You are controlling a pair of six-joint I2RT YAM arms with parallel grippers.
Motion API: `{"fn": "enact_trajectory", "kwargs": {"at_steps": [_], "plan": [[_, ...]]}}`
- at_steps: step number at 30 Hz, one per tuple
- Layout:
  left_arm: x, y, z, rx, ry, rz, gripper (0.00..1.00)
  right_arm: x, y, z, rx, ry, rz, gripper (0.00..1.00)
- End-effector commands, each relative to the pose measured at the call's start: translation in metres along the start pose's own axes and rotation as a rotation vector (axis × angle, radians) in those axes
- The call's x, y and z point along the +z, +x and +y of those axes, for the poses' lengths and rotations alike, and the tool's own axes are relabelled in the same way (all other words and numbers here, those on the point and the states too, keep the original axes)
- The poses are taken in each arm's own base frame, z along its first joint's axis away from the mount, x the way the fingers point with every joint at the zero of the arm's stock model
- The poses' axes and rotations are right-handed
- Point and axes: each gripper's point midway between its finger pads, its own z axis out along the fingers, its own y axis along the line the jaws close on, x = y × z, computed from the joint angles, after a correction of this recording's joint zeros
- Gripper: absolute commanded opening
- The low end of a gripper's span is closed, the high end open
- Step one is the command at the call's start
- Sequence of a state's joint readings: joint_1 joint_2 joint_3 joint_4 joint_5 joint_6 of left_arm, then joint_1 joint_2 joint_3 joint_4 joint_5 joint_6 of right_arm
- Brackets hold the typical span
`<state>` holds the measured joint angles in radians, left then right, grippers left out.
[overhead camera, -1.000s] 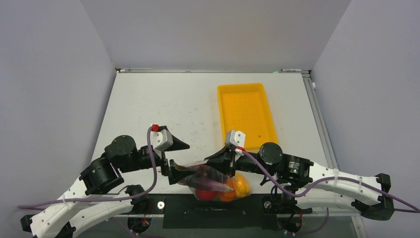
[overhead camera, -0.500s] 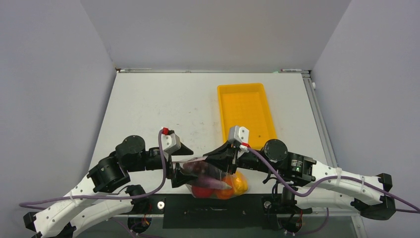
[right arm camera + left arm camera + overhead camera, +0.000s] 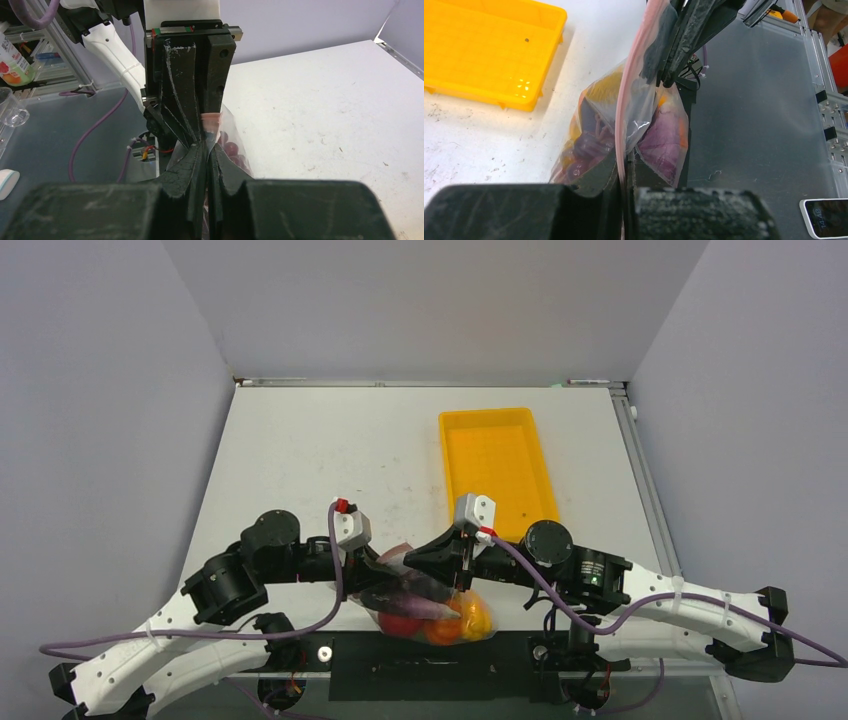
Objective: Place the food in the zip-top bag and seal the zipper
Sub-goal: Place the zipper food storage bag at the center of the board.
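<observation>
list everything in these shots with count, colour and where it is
zip-top bag: 1, clear, hanging at the table's near edge between the two grippers
zipper: 1, pink-red strip, along the bag's top edge, pinched at both ends
food: several pieces, exact count unclear, red, orange, purple and dark red, inside the bag
tray: 1, yellow, far right part of the table
table: 1, white, scuffed, under it all
phone: 1, white case, on the grey surface past the table's near edge
left gripper: 1, black, shut on the zipper
right gripper: 1, black, shut on the zipper
</observation>
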<state>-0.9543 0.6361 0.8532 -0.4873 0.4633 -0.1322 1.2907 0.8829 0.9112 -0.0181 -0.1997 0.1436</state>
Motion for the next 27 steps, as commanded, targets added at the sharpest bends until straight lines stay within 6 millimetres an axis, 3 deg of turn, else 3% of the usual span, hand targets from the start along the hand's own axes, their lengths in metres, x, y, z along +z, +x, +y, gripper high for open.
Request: {"fn": "enact_trajectory", "kwargs": {"at_steps": [1,7,11,14,17,27], "plan": [[-0.009,-0.023,-0.007,0.038,0.008,-0.066,0.00,-0.005,-0.062,0.010,-0.017,-0.030,-0.207,0.05],[-0.019,-0.032,0.008,0.041,-0.107,-0.083,0.00,-0.016,-0.062,0.000,-0.015,0.033,-0.205,0.05],[-0.024,-0.037,0.025,0.036,-0.216,-0.081,0.00,-0.027,-0.063,-0.018,0.002,0.141,-0.202,0.20],[-0.028,-0.042,0.037,0.038,-0.289,-0.090,0.00,-0.037,-0.064,-0.031,0.020,0.223,-0.208,0.39],[-0.032,-0.048,0.047,0.046,-0.357,-0.106,0.00,-0.049,-0.068,-0.041,0.036,0.288,-0.232,0.47],[-0.062,-0.076,0.096,0.086,-0.686,-0.159,0.00,-0.072,-0.058,-0.060,0.061,0.407,-0.241,0.53]]}}
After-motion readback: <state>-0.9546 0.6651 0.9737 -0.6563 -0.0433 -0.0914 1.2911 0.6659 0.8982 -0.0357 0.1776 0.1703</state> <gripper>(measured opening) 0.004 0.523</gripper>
